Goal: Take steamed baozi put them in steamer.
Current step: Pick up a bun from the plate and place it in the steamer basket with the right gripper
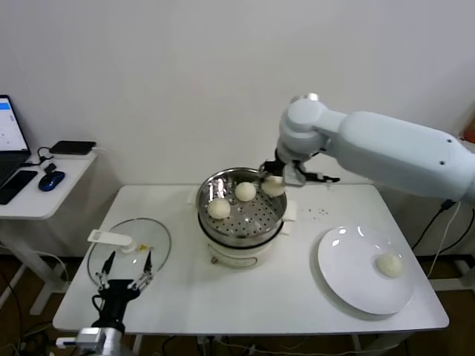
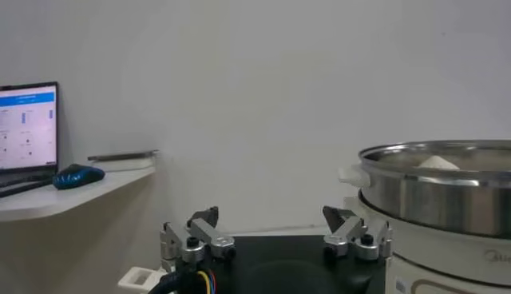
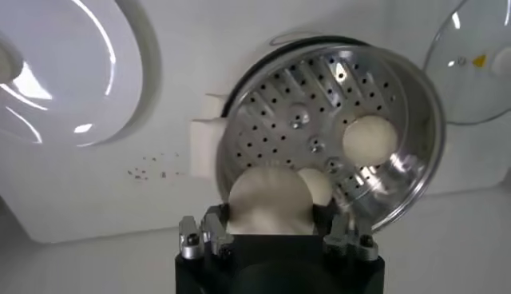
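Stainless steel catches our eye first in the head view: the steamer stands near the middle of the white table, on its white base, with two steamed baozi lying apart on the perforated tray inside. Our right claw hangs over the far right part of the steamer's rim, clamped on a third bun, and a fourth bun rests alone on the white plate to the right of the steamer. Our left claw waits low at the near left edge of the table, fingers spread apart, just in front of the glass lid with its white handle. Off to the left we see a side desk carrying a blue mouse and a laptop. In the left wrist view, our left claw shows its two fingertips well apart with nothing between them; the steamer rises beside it, the pale top of a bun just showing over its rim. In the right wrist view, our right claw grips a bun over the edge of the steamer, one bun sits farther in on the tray, another lies partly hidden behind the held one, and the plate and the lid lie on opposite sides of the steamer.
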Motion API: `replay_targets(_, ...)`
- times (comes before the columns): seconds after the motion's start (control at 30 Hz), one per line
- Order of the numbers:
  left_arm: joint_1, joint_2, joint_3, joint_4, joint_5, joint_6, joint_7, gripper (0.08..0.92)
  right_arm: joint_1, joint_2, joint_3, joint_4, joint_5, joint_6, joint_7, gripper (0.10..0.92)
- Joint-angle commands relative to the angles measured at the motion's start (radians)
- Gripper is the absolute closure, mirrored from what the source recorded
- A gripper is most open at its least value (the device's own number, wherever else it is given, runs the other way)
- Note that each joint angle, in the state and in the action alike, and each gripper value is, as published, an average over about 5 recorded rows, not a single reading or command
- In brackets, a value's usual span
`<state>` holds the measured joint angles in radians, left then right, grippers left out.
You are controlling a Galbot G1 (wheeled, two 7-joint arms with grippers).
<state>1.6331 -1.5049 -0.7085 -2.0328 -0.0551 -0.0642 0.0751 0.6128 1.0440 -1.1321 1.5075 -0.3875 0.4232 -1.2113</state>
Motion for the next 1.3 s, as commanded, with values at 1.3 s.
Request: replay_targets(1.3,-0.016,-0.004,0.008,0.047,0.0,0.003,-0.004,0.177,-0.205,0.269,-0.039,-0.248,0.039,-0.01,0.008,0.359)
